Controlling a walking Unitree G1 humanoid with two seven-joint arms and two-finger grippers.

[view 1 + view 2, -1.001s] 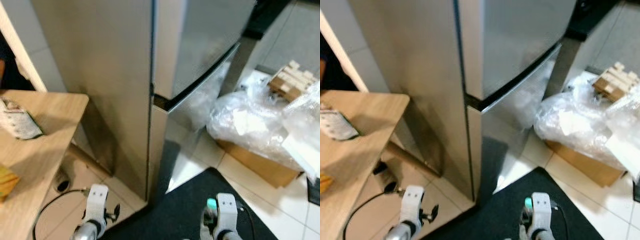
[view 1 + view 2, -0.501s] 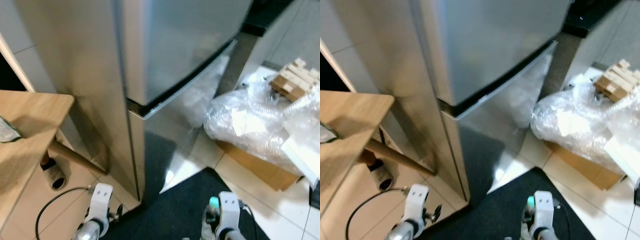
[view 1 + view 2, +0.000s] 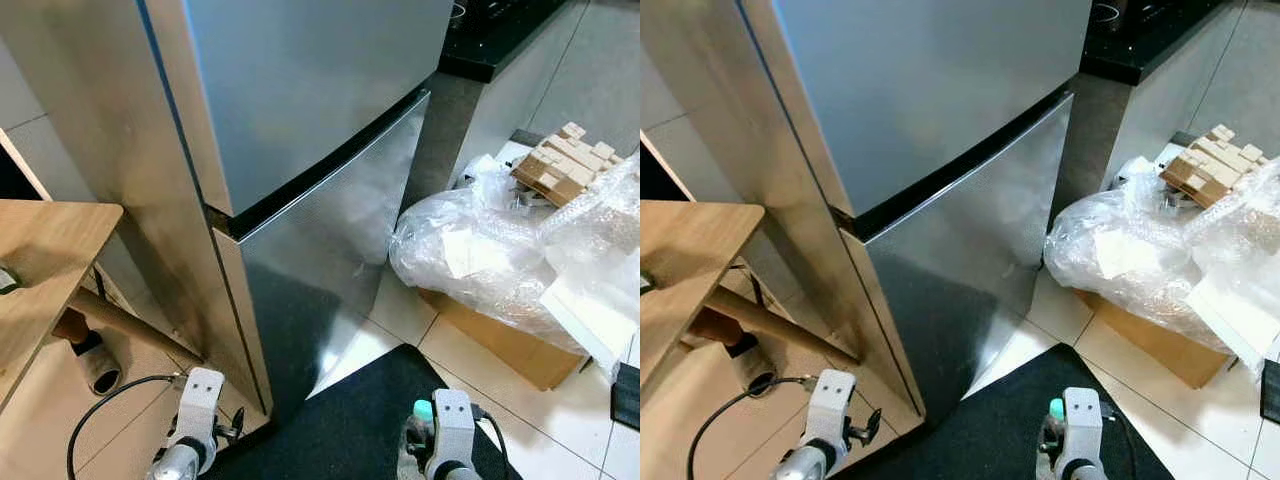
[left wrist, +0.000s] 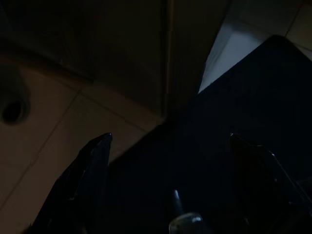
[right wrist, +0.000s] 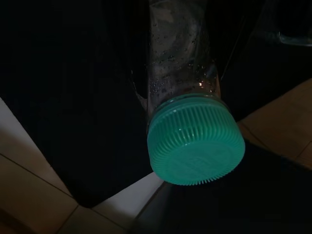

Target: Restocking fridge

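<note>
Tiled kitchen floor (image 3: 590,440), closed fridge (image 3: 300,140), plastic-wrapped boxes (image 3: 500,270) beside it

No text, label or number can be read anywhere here.

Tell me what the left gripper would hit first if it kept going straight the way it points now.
Probably the black floor mat. The left gripper, fingers apart, aims down at the mat's edge near the stainless steel fridge's bottom corner; the dark view leaves depth uncertain.
</note>
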